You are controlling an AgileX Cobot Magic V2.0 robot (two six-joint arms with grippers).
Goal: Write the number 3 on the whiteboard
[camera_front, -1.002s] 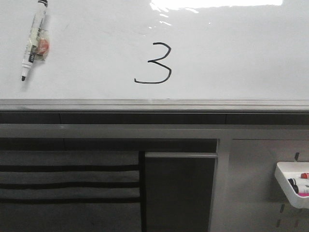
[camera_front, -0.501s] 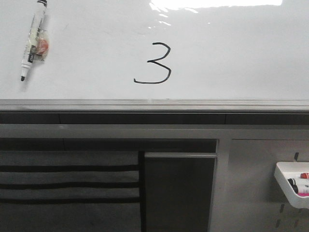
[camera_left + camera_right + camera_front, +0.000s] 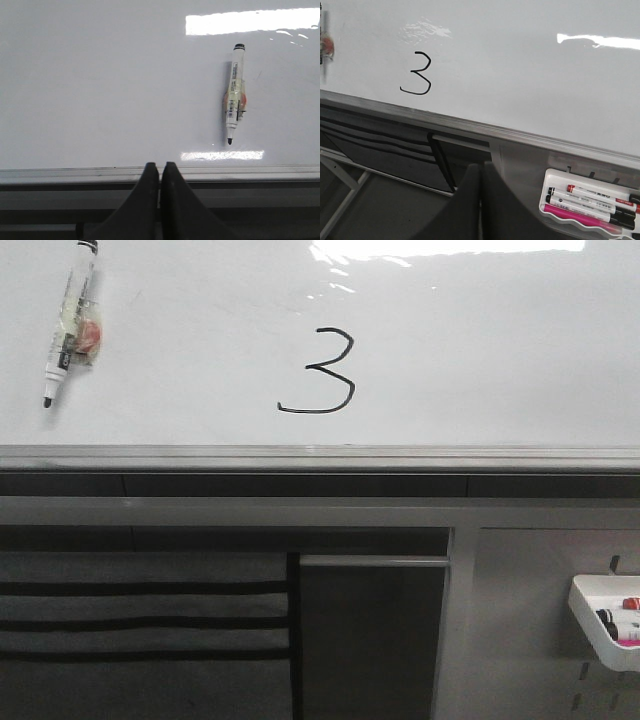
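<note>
Both claws are pressed together and hold nothing: the left claw (image 3: 159, 172) shows its two dark fingers meeting in a thin seam just below the rail (image 3: 250, 173), and the right claw (image 3: 480, 175) shows the same, set lower, under the board's bottom edge. Neither appears in the front view.

On the whiteboard (image 3: 500, 360) the 3 (image 3: 318, 372) stands complete, drawn in thin black line a little left of the middle of the bottom edge, its lowest stroke trailing off to the left and ending above the rail. The marker (image 3: 68, 323) lies against the board near its top-left corner, uncapped tip pointing down, well apart from the digit.

Judging from this, the writing looks finished and the arms are already clear and at rest. To keep it that way, both arms should stay away from the board and not sweep across its face, since the ink would likely smear under any brush of a finger. The left arm should also give the marker room, as a knock could shift it and leave a stray mark.

From the right claw the 3 sits up and off to one side, well apart; from the left claw it is out of sight. A tray (image 3: 585, 200) of spare pens hangs just beside the right claw, below the bottom edge.
</note>
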